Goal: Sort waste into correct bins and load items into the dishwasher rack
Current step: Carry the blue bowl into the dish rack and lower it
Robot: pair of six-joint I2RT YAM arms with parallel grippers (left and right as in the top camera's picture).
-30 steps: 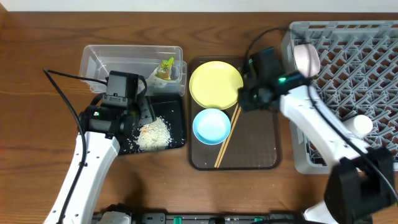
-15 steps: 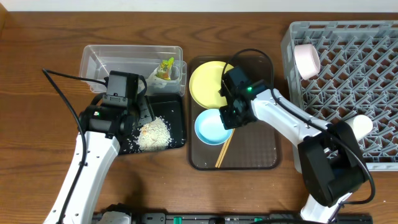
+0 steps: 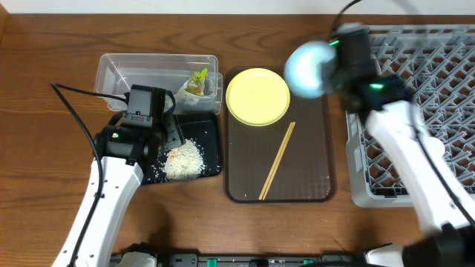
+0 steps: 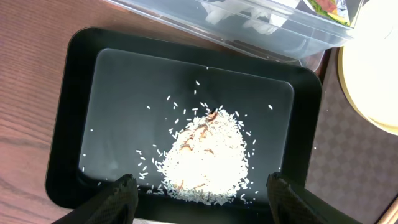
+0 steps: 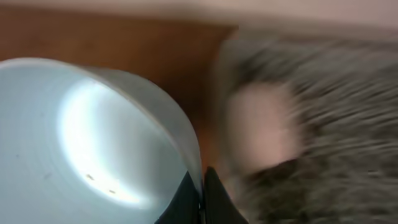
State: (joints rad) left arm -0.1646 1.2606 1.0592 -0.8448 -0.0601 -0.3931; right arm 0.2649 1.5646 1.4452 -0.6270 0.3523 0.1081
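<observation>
Your right end effector is clamped on the rim of the light-blue bowl, upper centre-right of frame, beside the rack. Left end effector is spread wide over the rice in the black tray.

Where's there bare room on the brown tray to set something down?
Two patches on the brown tray: the near-left area, bordered by the yellow plate behind and the chopsticks on its right; and the right strip between the chopsticks and the rack. The far-left corner is crowded by the plate.
</observation>
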